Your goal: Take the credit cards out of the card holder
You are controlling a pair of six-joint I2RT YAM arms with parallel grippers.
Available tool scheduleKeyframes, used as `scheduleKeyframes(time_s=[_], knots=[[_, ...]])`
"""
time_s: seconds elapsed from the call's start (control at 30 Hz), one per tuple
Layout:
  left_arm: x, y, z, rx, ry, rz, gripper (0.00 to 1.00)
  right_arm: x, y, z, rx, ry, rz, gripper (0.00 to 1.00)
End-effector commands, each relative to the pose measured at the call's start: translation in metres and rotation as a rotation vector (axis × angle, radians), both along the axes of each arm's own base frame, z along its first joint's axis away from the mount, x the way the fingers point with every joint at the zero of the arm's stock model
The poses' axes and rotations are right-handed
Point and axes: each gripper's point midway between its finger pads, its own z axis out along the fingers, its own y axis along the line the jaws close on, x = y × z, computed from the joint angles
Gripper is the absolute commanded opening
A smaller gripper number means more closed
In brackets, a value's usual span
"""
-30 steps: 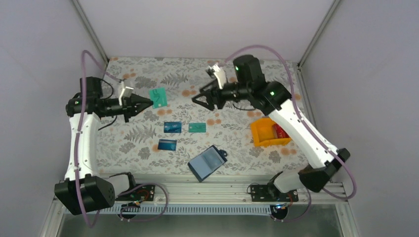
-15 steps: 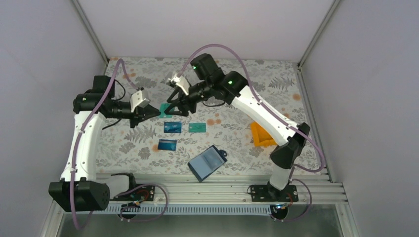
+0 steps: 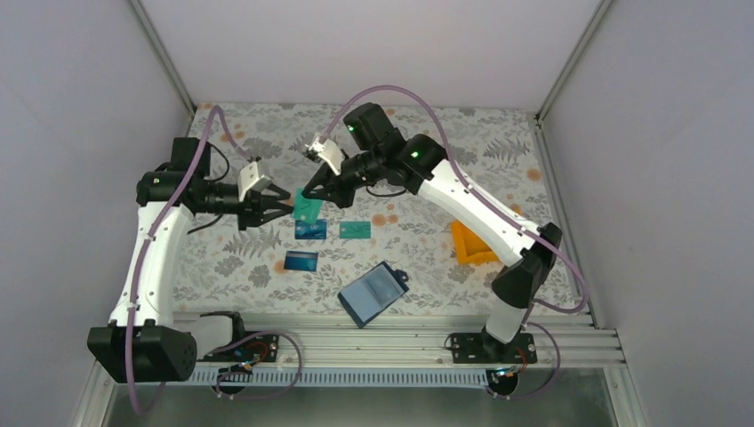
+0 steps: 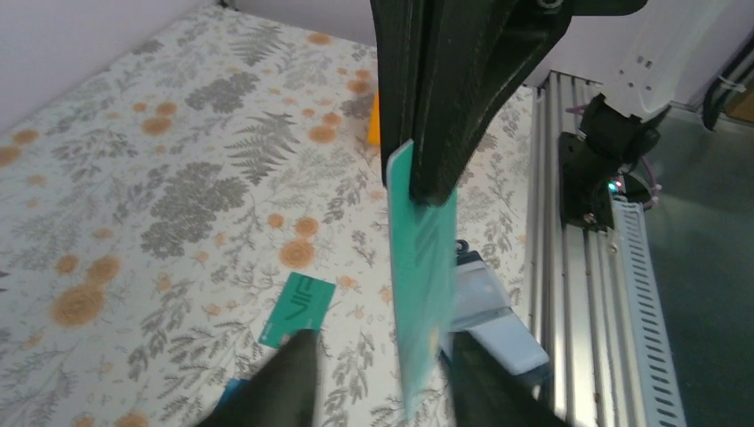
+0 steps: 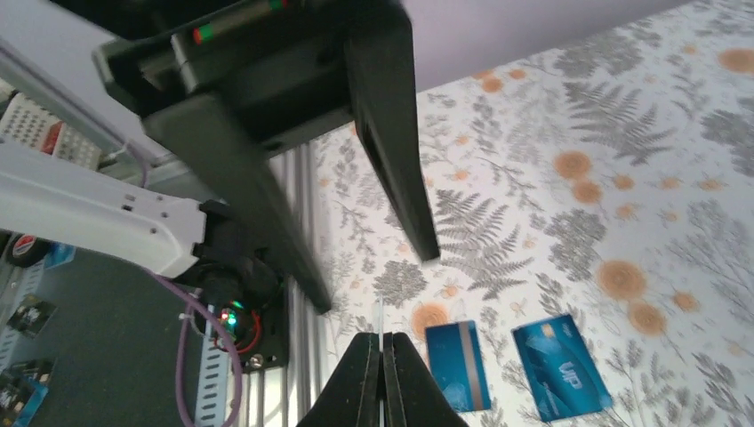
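Note:
A teal-green credit card (image 3: 307, 210) hangs in the air between both grippers, edge-on in the left wrist view (image 4: 420, 294). My right gripper (image 3: 309, 195) is shut on its upper edge, its fingers (image 4: 445, 98) clamped on the card; its own view shows it as a thin line between its jaws (image 5: 381, 351). My left gripper (image 3: 283, 206) stands open around the card's lower part, its fingers (image 4: 284, 382) off it. Three credit cards lie on the table: a blue one (image 3: 311, 229), a teal one (image 3: 355, 229), a blue one (image 3: 301, 261). The card holder (image 3: 373, 294) lies flat near the front edge.
An orange bin (image 3: 469, 245) stands at the right, partly behind the right arm. The floral table cover (image 3: 267, 142) reaches to grey walls at the back and sides. A metal rail (image 3: 373, 336) with both arm bases runs along the near edge.
The right arm swung left to the card held by the left gripper and shut on it. The left gripper's jaws have opened off the card.

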Motion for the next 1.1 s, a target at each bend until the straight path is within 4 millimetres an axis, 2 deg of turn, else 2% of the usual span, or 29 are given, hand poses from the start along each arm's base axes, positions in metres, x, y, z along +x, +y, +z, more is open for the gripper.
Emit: scheduleKeyframes(time_s=[0.0, 0.03, 0.07, 0.1, 0.17, 0.3, 0.4, 0.57, 0.63, 0.7, 0.73, 0.8, 1.07], knots=[[0.032, 0.005, 0.007, -0.044, -0.004, 0.129, 0.81, 0.055, -0.034, 0.024, 0.101, 0.092, -0.287, 0.04], [0.040, 0.011, 0.001, -0.029, 0.016, 0.180, 0.97, 0.075, -0.044, 0.021, 0.140, 0.160, -0.365, 0.04], [0.050, 0.020, -0.008, 0.007, 0.029, 0.247, 1.00, 0.084, -0.061, 0.030, 0.206, 0.224, -0.440, 0.04], [0.059, 0.027, -0.016, 0.029, 0.041, 0.308, 1.00, 0.100, -0.076, 0.018, 0.247, 0.337, -0.542, 0.04], [0.073, 0.042, -0.030, 0.063, 0.063, 0.422, 1.00, 0.119, -0.095, 0.004, 0.332, 0.431, -0.694, 0.04], [0.089, 0.067, -0.053, 0.124, 0.070, 0.591, 1.00, 0.151, -0.118, -0.033, 0.397, 0.523, -0.993, 0.04], [0.092, 0.074, -0.057, 0.129, 0.064, 0.634, 1.00, 0.162, -0.123, -0.070, 0.412, 0.623, -1.114, 0.04], [0.088, 0.075, -0.051, 0.114, 0.037, 0.636, 1.00, 0.154, -0.117, -0.151, 0.335, 0.804, -1.248, 0.04], [0.085, 0.073, -0.049, 0.106, 0.032, 0.626, 1.00, 0.148, -0.116, -0.178, 0.284, 0.852, -1.273, 0.04], [0.082, 0.070, -0.048, 0.095, 0.029, 0.606, 1.00, 0.141, -0.118, -0.195, 0.263, 0.890, -1.300, 0.04], [0.080, 0.068, -0.048, 0.091, 0.027, 0.599, 1.00, 0.137, -0.119, -0.214, 0.234, 0.916, -1.322, 0.04], [0.079, 0.067, -0.048, 0.085, 0.026, 0.588, 1.00, 0.131, -0.118, -0.228, 0.225, 0.939, -1.331, 0.04], [0.075, 0.064, -0.047, 0.080, 0.020, 0.572, 1.00, 0.121, -0.110, -0.254, 0.167, 0.922, -1.352, 0.04]])
